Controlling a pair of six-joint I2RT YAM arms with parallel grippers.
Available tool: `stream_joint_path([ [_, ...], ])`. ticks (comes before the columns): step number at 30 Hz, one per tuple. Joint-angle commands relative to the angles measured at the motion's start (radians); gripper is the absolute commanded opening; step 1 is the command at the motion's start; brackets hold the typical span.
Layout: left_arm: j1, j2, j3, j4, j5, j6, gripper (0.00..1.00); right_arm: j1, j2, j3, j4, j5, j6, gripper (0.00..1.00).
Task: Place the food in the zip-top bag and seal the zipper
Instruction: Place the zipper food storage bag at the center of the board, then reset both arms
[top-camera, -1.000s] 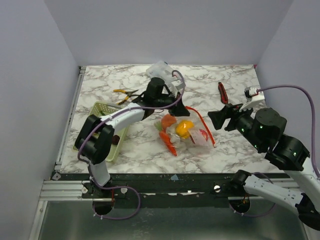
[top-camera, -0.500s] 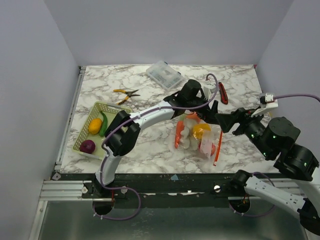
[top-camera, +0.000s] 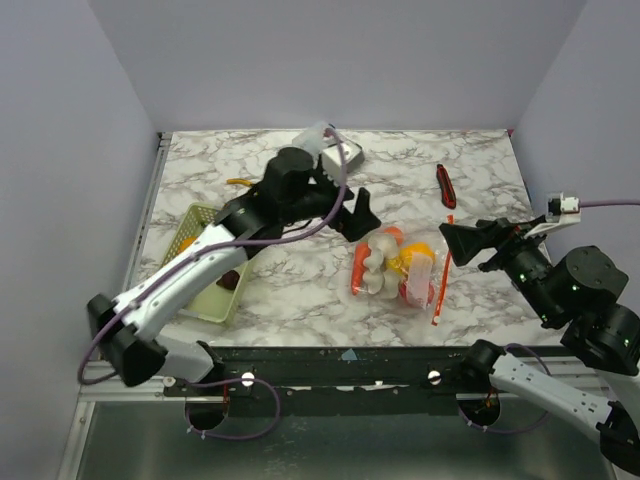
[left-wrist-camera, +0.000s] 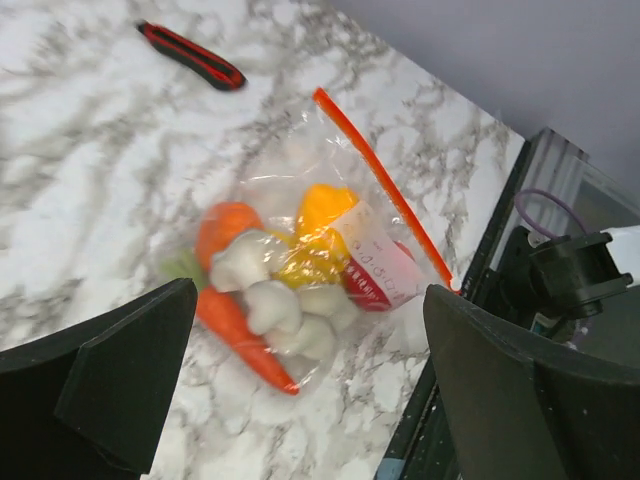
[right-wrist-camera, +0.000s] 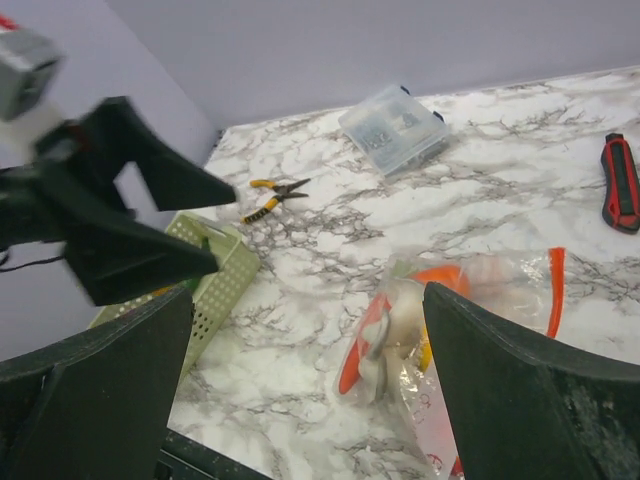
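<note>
The zip-top bag (top-camera: 395, 268) lies flat on the marble table, held by neither gripper. Inside it is food: an orange carrot (left-wrist-camera: 238, 328), white garlic (left-wrist-camera: 268, 300), a yellow-orange piece (left-wrist-camera: 322, 212) and something red under a label. The zipper (top-camera: 441, 272) runs as one straight red-orange strip along the bag's right edge, the zipper (left-wrist-camera: 385, 190) also showing in the left wrist view. My left gripper (top-camera: 352, 215) hangs open above the table just left of the bag. My right gripper (top-camera: 468, 243) hovers open just right of the zipper. In the right wrist view the bag (right-wrist-camera: 460, 320) sits between wide jaws.
A pale green basket (top-camera: 200, 215) with more toy food stands at the left, partly under my left arm. Yellow-handled pliers (right-wrist-camera: 272, 195) and a clear lidded box (right-wrist-camera: 392, 125) lie at the back. A dark-red knife (top-camera: 444, 184) lies behind the bag.
My left gripper opened and rose away from the bag. My right gripper opened wider and pulled slightly right. The bag shifted right and now lies free.
</note>
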Motion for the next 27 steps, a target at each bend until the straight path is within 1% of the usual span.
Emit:
stream_joint_path([
  [1,0.009,-0.312,-0.090,-0.085,-0.222,0.098,0.99,-0.003,-0.052,-0.014,0.079,0.050,-0.010,1.00],
  [4,0.013,-0.504,-0.132,-0.108,-0.319,0.105,0.99,-0.002,-0.096,-0.031,0.122,0.089,-0.021,1.00],
  [9,0.019,-0.813,-0.237,-0.077,-0.461,0.091,0.98,-0.003,-0.138,-0.041,0.166,0.124,-0.081,1.00],
  [14,0.018,-1.041,-0.316,-0.047,-0.560,0.074,0.98,-0.003,-0.160,-0.035,0.192,0.194,-0.051,1.00],
  [18,0.019,-1.160,-0.364,-0.025,-0.629,0.094,0.98,-0.003,-0.178,-0.042,0.202,0.249,-0.035,1.00],
  [20,0.017,-1.193,-0.369,-0.033,-0.650,0.098,0.99,-0.004,-0.185,-0.044,0.207,0.274,-0.025,1.00],
  [22,0.017,-1.210,-0.367,-0.050,-0.666,0.101,0.98,-0.003,-0.189,-0.042,0.208,0.285,-0.011,1.00],
  [24,0.018,-1.218,-0.362,-0.068,-0.672,0.101,0.99,-0.003,-0.194,-0.045,0.220,0.260,-0.028,1.00],
  [27,0.018,-1.217,-0.356,-0.078,-0.666,0.101,0.99,-0.004,-0.187,-0.049,0.230,0.290,-0.010,1.00],
])
